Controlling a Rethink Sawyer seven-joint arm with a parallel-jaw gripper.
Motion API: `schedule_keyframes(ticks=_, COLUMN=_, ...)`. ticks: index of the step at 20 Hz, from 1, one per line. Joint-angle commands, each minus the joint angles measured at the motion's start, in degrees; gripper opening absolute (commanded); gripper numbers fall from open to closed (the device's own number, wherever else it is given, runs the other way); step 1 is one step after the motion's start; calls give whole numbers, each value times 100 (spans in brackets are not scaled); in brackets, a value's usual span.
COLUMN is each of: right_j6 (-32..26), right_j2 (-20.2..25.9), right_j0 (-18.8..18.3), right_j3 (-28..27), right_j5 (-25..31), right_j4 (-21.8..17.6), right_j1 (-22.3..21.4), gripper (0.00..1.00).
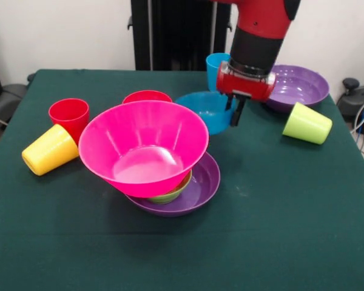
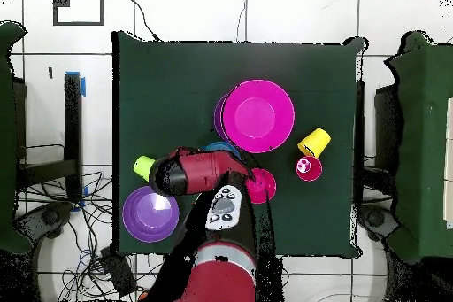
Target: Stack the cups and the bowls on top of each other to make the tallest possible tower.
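Note:
A tower stands mid-table: the large pink bowl (image 1: 142, 145) (image 2: 258, 115) rests tilted on the small green bowl (image 1: 171, 195) inside a shallow purple bowl (image 1: 203, 182). My gripper (image 1: 235, 112) hangs at the right rim of the blue bowl (image 1: 206, 109) (image 2: 219, 147). The blue cup (image 1: 216, 65) stands behind it. The small red bowl (image 1: 147, 96) sits behind the pink one. The red cup (image 1: 68, 115) stands upright. The yellow cup (image 1: 48, 150) and the lime green cup (image 1: 307, 123) lie on their sides. The second purple bowl (image 1: 298, 85) (image 2: 150, 213) sits apart, behind the gripper.
The green-covered table (image 1: 279, 230) ends close behind the blue cup and the second purple bowl. In the overhead view my arm (image 2: 199, 173) covers the gripper and most of the blue bowl.

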Motion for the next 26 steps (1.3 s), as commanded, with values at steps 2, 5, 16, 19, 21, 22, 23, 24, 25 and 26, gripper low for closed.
schedule_keyframes(ticks=2, right_j6=264, right_j2=1111, right_j0=-624, right_j3=-109, right_j5=1574, right_j4=941, right_j1=-1291, gripper=0)
schedule_keyframes(ticks=5, right_j6=425, right_j2=1341, right_j0=-701, right_j3=-100, right_j5=1634, right_j4=1313, right_j1=-1374, gripper=0)
schedule_keyframes(ticks=16, right_j6=44, right_j2=1029, right_j0=-638, right_j3=-293, right_j5=3186, right_j4=1626, right_j1=-2083, gripper=0)
schedule_keyframes(ticks=19, right_j6=-309, right_j2=992, right_j0=-891, right_j3=-493, right_j5=3907, right_j4=1566, right_j1=-2460, gripper=0)
schedule_keyframes(ticks=21, right_j6=-561, right_j2=1028, right_j0=-1086, right_j3=-715, right_j5=4433, right_j4=1486, right_j1=-2619, gripper=0)
schedule_keyframes(ticks=22, right_j6=-690, right_j2=1043, right_j0=-1196, right_j3=-897, right_j5=4596, right_j4=1432, right_j1=-2664, gripper=0)
schedule_keyframes(ticks=23, right_j6=-746, right_j2=1058, right_j0=-1242, right_j3=-979, right_j5=4661, right_j4=1381, right_j1=-2676, gripper=0)
schedule_keyframes(ticks=24, right_j6=-903, right_j2=1102, right_j0=-1351, right_j3=-1151, right_j5=4897, right_j4=1305, right_j1=-2684, gripper=0)
schedule_keyframes(ticks=25, right_j6=-959, right_j2=1138, right_j0=-1399, right_j3=-1218, right_j5=5001, right_j4=1265, right_j1=-2679, gripper=0)
schedule_keyframes(ticks=26, right_j6=-1051, right_j2=1171, right_j0=-1484, right_j3=-1369, right_j5=5211, right_j4=1207, right_j1=-2679, gripper=0)
